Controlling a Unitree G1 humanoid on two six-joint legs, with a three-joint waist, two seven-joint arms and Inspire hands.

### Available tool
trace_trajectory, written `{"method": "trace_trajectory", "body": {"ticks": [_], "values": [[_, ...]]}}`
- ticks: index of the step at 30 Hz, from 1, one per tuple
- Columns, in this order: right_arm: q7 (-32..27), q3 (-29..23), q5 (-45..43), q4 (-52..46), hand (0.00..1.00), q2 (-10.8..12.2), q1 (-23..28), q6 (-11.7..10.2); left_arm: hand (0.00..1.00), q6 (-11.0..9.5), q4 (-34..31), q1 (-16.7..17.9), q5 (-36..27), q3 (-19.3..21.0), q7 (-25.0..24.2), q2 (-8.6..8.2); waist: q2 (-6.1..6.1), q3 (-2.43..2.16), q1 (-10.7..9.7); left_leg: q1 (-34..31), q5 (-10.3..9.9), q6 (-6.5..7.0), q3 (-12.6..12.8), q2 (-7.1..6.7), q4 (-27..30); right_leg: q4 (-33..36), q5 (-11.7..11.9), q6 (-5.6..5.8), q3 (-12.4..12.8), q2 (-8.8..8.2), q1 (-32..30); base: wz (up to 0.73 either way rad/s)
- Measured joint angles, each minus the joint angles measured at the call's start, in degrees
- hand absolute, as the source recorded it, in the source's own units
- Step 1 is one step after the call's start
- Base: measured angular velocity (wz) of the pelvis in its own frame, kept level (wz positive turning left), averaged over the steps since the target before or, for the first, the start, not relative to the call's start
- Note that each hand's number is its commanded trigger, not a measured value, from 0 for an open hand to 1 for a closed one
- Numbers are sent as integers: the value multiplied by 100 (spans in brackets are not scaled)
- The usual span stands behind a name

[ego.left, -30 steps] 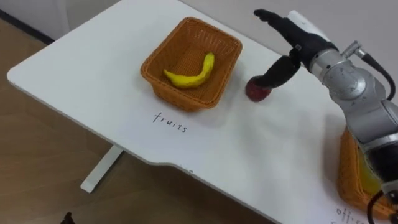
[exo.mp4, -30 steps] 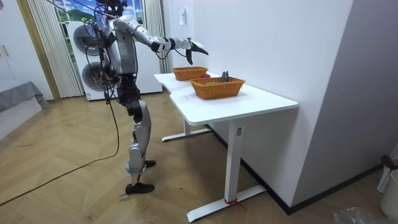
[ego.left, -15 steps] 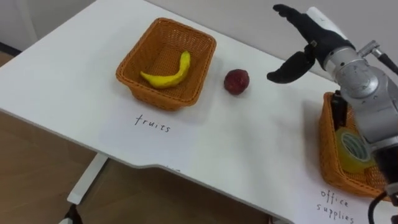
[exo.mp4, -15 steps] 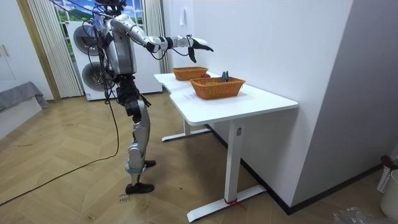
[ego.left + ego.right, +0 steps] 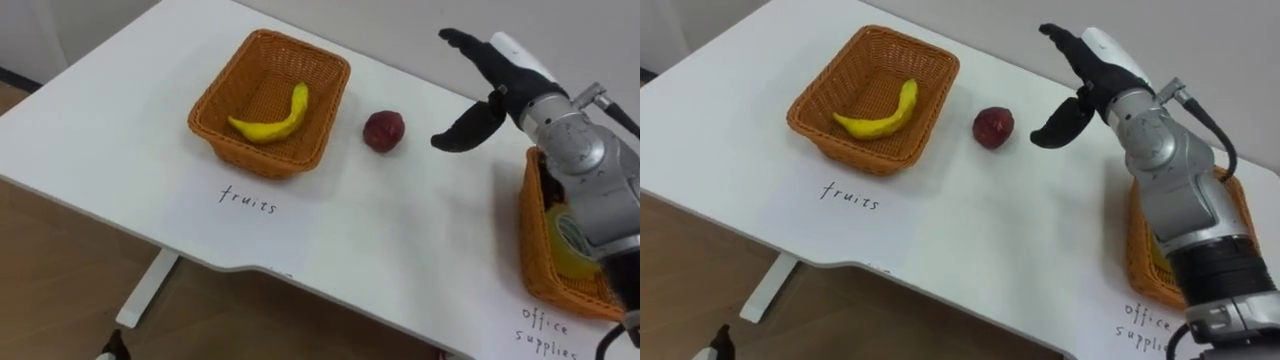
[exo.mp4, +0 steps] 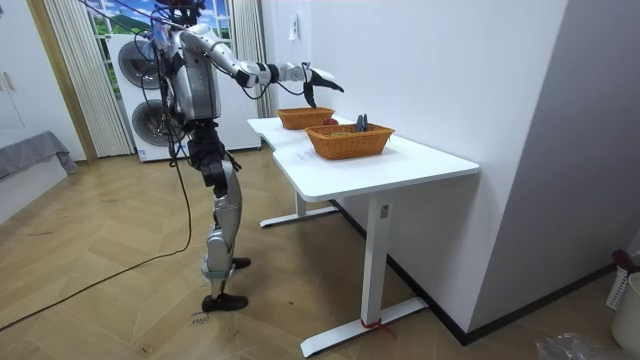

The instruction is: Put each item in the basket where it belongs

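1 dark red round fruit point(image 5: 384, 131) lies left of the right hand point(image 5: 497, 80), fingers spread, holding nothing.

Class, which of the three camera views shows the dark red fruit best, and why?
The right eye view: the red fruit lies whole on the white table, between the fruits basket and the open right hand, touching neither. The left eye view shows much the same. In the room view it is too small to make out.

dark red apple point(image 5: 384, 131) on white table, just right of fruits basket point(image 5: 222, 95) holding banana point(image 5: 272, 117)
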Motion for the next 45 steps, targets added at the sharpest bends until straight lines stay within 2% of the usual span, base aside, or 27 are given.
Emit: {"method": "trace_trajectory", "body": {"ticks": [6,8,9,13,15,22,28,37,45], "values": [[66,19,35,240,0,36,5,-16,0,-76,8,48,1,-189,91,33,-21,11,134,23,0,0,-4,0,-74,-2,0,0,-28,1,22,0],[63,43,28,382,0,94,5,-15,0,-111,8,56,-4,-188,91,51,-65,45,161,22,1,0,-7,5,-79,-3,0,0,-27,4,20,0],[60,110,34,444,0,117,5,-17,0,-135,9,54,-3,-182,91,72,-99,78,178,7,0,-1,-14,8,-75,-5,0,0,-29,9,13,0],[54,255,76,679,0,120,-6,-83,0,-184,10,-24,-7,-188,100,85,-232,133,296,-117,1,-4,-27,6,-58,-9,0,0,-43,11,-100,2],[22,295,181,938,0,120,-8,-82,0,-191,16,-69,-9,-213,100,83,-269,131,358,-193,-5,1,-79,-5,15,-7,1,0,-90,10,-138,11],[-378,352,318,1695,0,120,-117,-102,0,-240,22,-106,-90,-244,104,142,-250,148,577,-357,-5,1,-84,-4,22,-10,1,0,-112,13,-297,1],[-836,445,473,2082,0,120,-415,-168,0,-238,26,-172,-124,-312,108,170,-216,170,534,-656,-2,-1,-149,-20,112,-13,1,-1,-191,18,-523,5],[-1352,513,581,2659,0,191,-749,-199,0,-238,214,-379,-127,-314,118,159,-174,201,606,-796,0,1,-207,-40,109,-13,1,-1,-177,14,-655,3],[-1460,514,580,2864,0,207,-834,-194,0,-236,314,-519,-123,-307,102,150,-162,210,611,-857,0,1,-212,-41,109,-13,1,-1,-176,17,-705,0]]}}
